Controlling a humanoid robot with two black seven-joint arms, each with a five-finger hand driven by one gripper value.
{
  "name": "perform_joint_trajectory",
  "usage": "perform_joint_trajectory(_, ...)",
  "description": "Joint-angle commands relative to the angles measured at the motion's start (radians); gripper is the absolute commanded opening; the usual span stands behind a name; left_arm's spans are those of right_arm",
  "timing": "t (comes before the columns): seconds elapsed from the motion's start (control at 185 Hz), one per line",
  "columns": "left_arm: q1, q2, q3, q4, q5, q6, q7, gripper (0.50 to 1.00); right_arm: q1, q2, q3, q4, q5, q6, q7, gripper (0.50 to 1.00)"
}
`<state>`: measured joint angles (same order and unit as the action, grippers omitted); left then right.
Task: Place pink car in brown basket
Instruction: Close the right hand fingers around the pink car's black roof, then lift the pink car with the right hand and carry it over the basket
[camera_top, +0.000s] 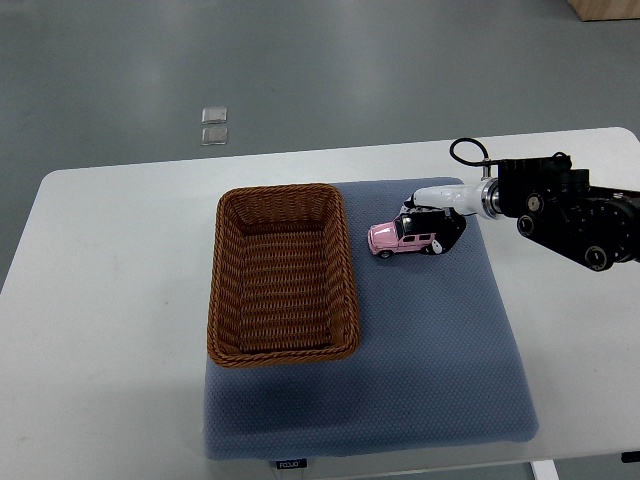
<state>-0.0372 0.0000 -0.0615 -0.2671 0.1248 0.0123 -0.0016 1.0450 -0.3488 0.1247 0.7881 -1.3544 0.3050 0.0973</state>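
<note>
One top view shows the right robot hand (432, 222) closed around the pink car (402, 239), on the blue mat (430, 340) just right of the brown basket (283, 273). Grasping step; next, lift and carry leftward over the rim.

We see brown basket (283, 275): woven wicker, ribbed and rough, matt. Pink car (403, 238): glossy painted shell, dark shiny windows. We note blue mat (440, 350): textured cloth, fine dimpled weave, matt. Desk (110, 300): smooth white top, faint sheen. Robot hand (437, 218): black and white hard plastic, glossy; arm (575, 215) black, matt, metal-looking fittings.
</note>
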Motion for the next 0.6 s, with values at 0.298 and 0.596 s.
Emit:
perform_joint_trajectory(0.298,0.000,0.000,0.000,0.002,-0.001,0.000,0.000,1.000,0.171,-0.176,0.026,0.114,0.044,0.114,0.009,0.500)
perform_joint_trajectory(0.596,0.000,0.000,0.000,0.000,-0.001,0.000,0.000,1.000,0.222,-0.170,0.024,0.168,0.060,0.140,0.007,0.500)
